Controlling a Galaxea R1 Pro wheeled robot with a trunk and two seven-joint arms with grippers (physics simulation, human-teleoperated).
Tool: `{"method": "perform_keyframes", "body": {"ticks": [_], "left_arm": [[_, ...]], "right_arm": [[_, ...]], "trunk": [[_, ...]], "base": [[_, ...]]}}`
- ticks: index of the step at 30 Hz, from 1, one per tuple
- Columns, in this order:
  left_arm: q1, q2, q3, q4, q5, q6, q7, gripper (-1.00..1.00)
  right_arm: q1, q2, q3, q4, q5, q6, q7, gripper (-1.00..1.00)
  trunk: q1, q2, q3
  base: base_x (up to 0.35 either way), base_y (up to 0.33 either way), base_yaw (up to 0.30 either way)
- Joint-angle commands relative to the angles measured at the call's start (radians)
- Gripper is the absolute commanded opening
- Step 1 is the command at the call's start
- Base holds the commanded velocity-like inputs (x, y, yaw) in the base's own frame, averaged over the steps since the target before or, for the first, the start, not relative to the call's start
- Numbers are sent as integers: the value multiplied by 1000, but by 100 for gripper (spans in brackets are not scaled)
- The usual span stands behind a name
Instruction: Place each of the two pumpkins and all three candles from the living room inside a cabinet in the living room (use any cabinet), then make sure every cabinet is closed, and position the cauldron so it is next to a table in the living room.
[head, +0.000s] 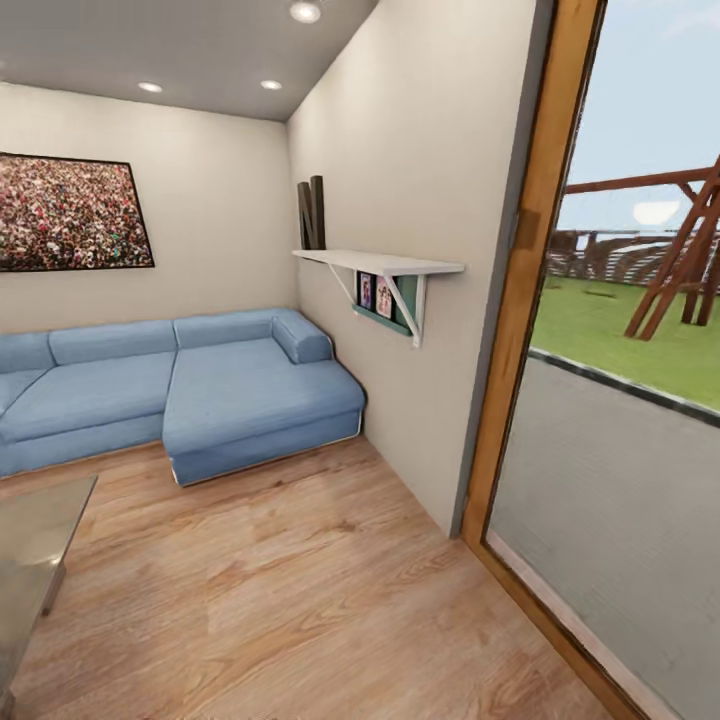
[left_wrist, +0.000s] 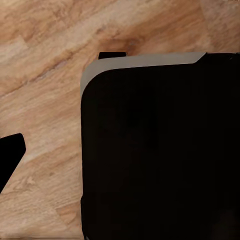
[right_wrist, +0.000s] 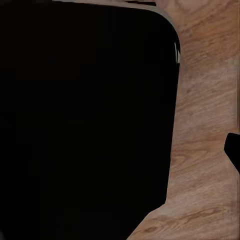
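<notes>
**Robot in the living room, claws tucked low over the floor**

The left claw shows as one dark tip (left_wrist: 10, 155) at the edge of the left wrist view. The rest of it is out of sight, so I cannot tell if it is open or closed. The right claw is the same – just one dark tip (right_wrist: 232, 150) at the edge of the right wrist view, and I cannot tell its state either. Nothing can be seen in either claw.

Beside each tip sits a big black block with round corners (left_wrist: 160, 150), part of the robot. Under it all is the wood floor (left_wrist: 45, 65), light brown planks with darker grain.

The head view looks into a corner of the living room. A blue sofa (head: 180, 390) shaped like an L stands against the back wall. Above it hangs a big picture (head: 70, 213) in a black frame. On the side wall is a white shelf (head: 380, 262) with two dark tall things on top and small photos below. A glass table (head: 40, 540) pokes in low on the left side. On the right is a wood-framed glass door (head: 530, 270) – past it lie grass and a brown wooden frame.
</notes>
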Motion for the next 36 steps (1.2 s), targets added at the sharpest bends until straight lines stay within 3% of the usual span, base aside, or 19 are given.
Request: {"method": "perform_keyframes", "body": {"ticks": [1,11,22,30,36], "left_arm": [[0,0,0,-1,0,-2,0,100],[0,4,1,-1,3,-2,2,100],[0,7,1,-1,4,-3,2,100],[0,7,1,-1,7,-56,2,100],[0,7,2,0,7,-60,2,100]], "right_arm": [[-1,0,0,2,1,-10,0,100],[-1,26,3,3,3,-27,0,100],[0,27,2,1,-4,-81,0,100],[-1,27,-2,4,-9,-182,-3,100],[-1,27,-3,6,-9,-198,-3,100]], "trunk": [[-4,7,2],[-42,77,34],[-84,154,67],[-115,210,92],[-138,252,111]], "base": [[0,0,274],[0,0,274],[0,0,274],[0,0,272],[0,0,200]]}}
